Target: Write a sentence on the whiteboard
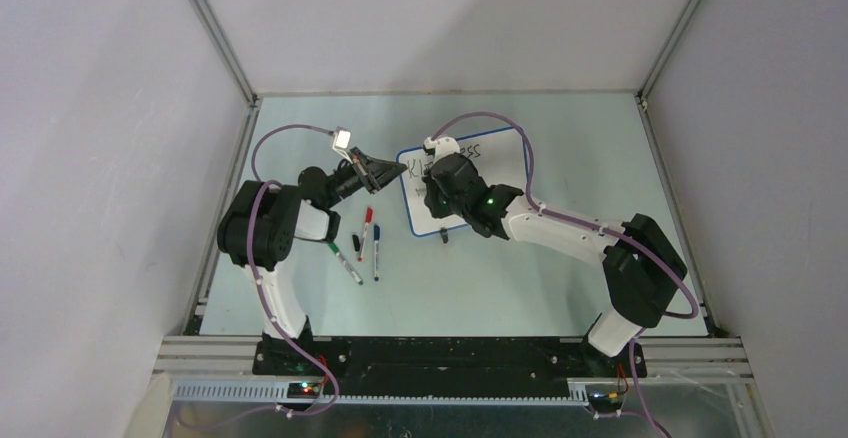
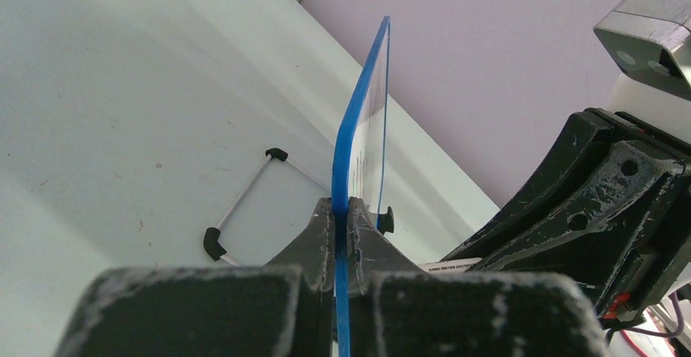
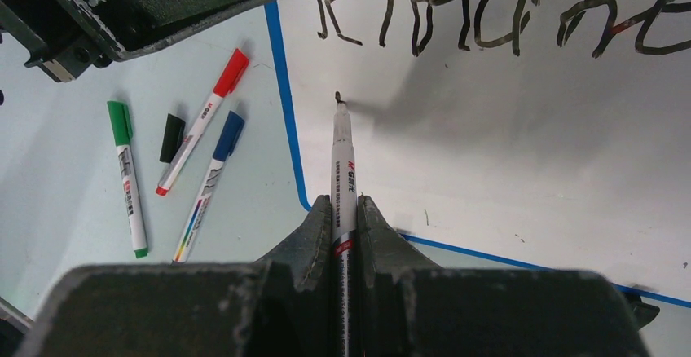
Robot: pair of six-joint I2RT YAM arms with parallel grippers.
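Observation:
The whiteboard (image 1: pixel 500 158) lies tilted on the table, blue-rimmed; it also shows in the right wrist view (image 3: pixel 505 153). My left gripper (image 1: pixel 397 170) is shut on its left edge, seen edge-on in the left wrist view (image 2: pixel 343 214). My right gripper (image 1: pixel 432 190) is shut on a white black-ink marker (image 3: pixel 343 174). The marker's tip touches the board just below the "K". The sentence (image 3: pixel 489 23) reads "Kindne…" in black on the top line, and the rest is cut off. Only a small dot sits at the tip.
On the table left of the board lie a green marker (image 3: pixel 128 178), a red marker (image 3: pixel 204 121), a blue marker (image 3: pixel 210 184) and a black cap (image 3: pixel 171 137). A thin white frame with black corners (image 2: pixel 244 198) lies behind the board. Enclosure walls surround the table.

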